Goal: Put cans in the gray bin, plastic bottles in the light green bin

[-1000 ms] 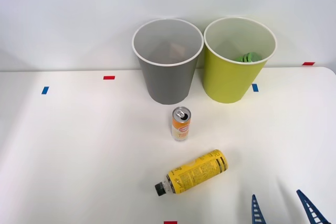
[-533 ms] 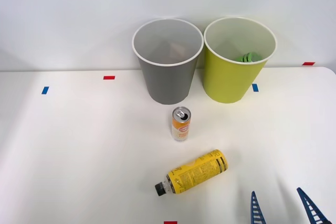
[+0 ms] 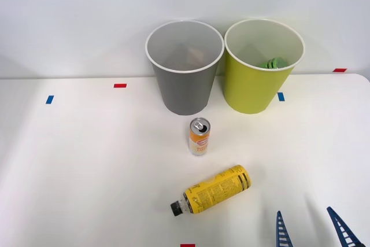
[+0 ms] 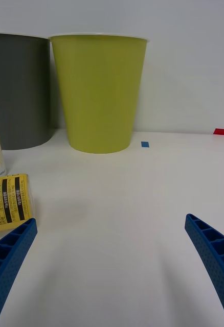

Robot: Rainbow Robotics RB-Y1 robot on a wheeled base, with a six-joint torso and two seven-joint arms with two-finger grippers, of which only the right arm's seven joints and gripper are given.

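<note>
With the right gripper held open and empty near the table's front edge, the yellow bottle, lying on its side just beside it, is judged light, smooth and prone to rolling, best clasped across its wrapped middle.

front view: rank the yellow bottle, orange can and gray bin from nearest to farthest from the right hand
1. Yellow bottle, lying on the table, left of the right hand.
2. Orange can, upright, beyond the bottle.
3. Gray bin, at the back, beside the green bin.
</note>
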